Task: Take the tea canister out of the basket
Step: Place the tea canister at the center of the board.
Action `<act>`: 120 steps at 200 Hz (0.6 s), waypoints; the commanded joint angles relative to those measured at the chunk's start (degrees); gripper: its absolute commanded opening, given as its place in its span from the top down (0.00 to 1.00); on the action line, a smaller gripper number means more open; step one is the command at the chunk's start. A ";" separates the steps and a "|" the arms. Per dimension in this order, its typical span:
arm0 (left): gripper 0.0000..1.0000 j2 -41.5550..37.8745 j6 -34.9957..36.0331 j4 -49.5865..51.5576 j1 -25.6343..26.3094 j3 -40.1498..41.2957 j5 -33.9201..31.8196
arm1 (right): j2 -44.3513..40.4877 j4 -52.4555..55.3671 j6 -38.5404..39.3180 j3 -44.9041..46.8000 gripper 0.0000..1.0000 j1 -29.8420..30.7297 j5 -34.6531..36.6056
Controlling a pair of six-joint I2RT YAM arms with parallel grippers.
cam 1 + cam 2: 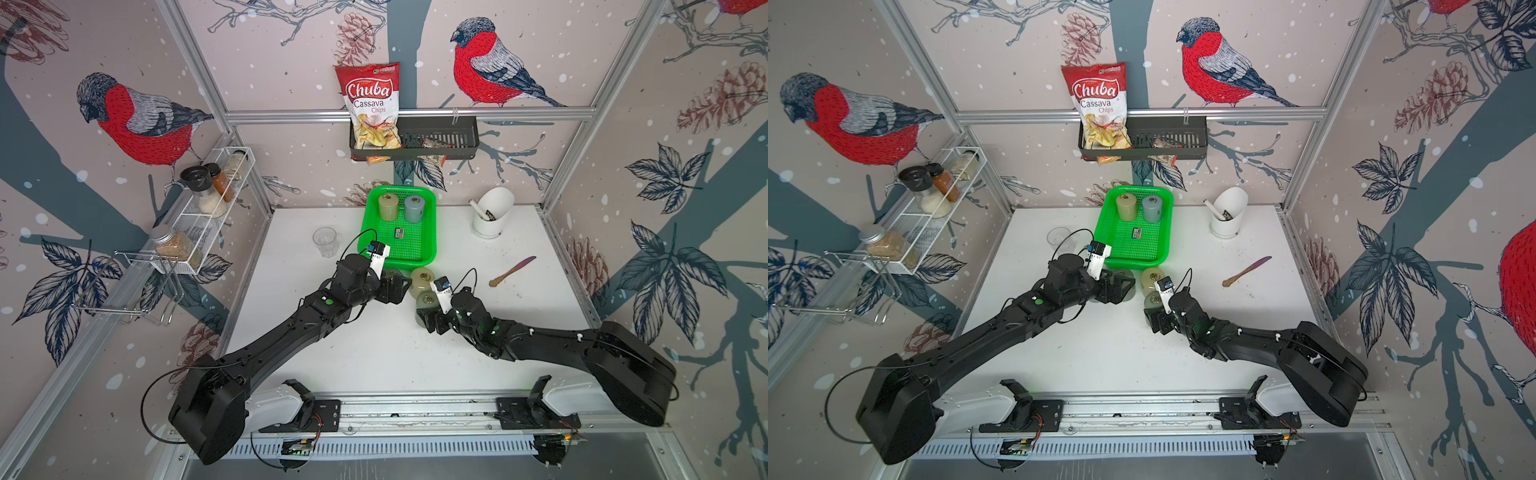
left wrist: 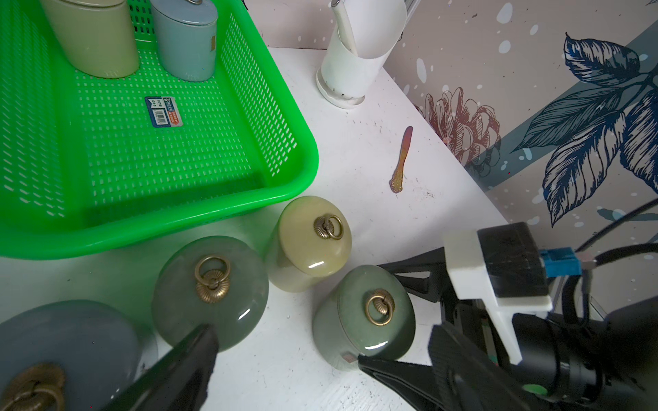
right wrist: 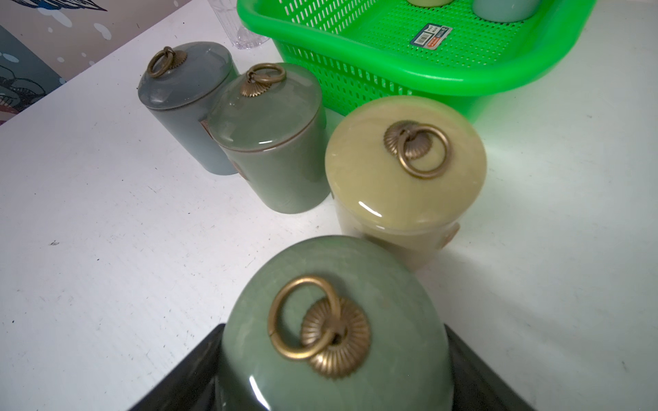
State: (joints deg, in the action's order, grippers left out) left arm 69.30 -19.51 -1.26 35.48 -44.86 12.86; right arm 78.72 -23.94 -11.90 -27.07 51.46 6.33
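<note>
The green basket [image 1: 415, 261] stands at the back of the table. It holds a beige tea canister [image 1: 388, 206] and a blue-grey one [image 1: 414, 209], both upright at its far end. Several canisters stand on the table in front of it: grey [image 3: 185, 106], green [image 3: 270, 142] and beige [image 3: 402, 167]. My right gripper [image 3: 333, 338] is shut on another green canister [image 2: 366, 313], a finger pressed to each side just below its ringed lid. My left gripper [image 2: 320, 331] hangs open above the canisters near the basket's front corner and holds nothing.
A clear glass [image 1: 324, 241] stands left of the basket. A white utensil holder [image 1: 492, 216] is at the back right, with a metal spatula [image 1: 512, 271] lying in front of it. A black wall rack [image 1: 415, 139] with a chips bag hangs behind; a white wire shelf [image 1: 208, 208] lines the left wall.
</note>
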 commanded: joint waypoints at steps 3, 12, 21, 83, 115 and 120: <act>0.03 0.13 0.37 -2.35 0.06 -0.14 -0.54 | 0.47 -6.10 -0.57 0.07 0.90 0.46 1.62; 0.03 0.14 0.43 -2.27 0.06 -0.13 -0.55 | 0.71 -6.27 -0.50 0.24 0.83 0.56 1.88; 0.03 0.14 0.39 -2.35 0.09 -0.05 -0.56 | 0.93 -6.35 -0.51 0.35 0.76 0.64 2.14; 0.03 0.39 0.43 -2.20 0.07 -0.14 -0.47 | 1.82 -6.98 -0.66 1.04 0.34 1.31 3.51; 0.03 0.21 0.52 -2.13 0.10 -0.36 -0.55 | 1.57 -7.18 -0.39 1.36 0.13 1.82 4.84; 0.03 0.21 0.52 -2.09 0.04 -0.47 -0.50 | 1.44 -7.17 -0.33 1.40 0.12 1.83 4.90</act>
State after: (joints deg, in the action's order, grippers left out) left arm 69.69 -19.49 -1.26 35.48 -44.86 12.80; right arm 80.44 -28.03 -11.92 -25.93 53.10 9.63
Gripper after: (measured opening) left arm 0.970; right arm 0.856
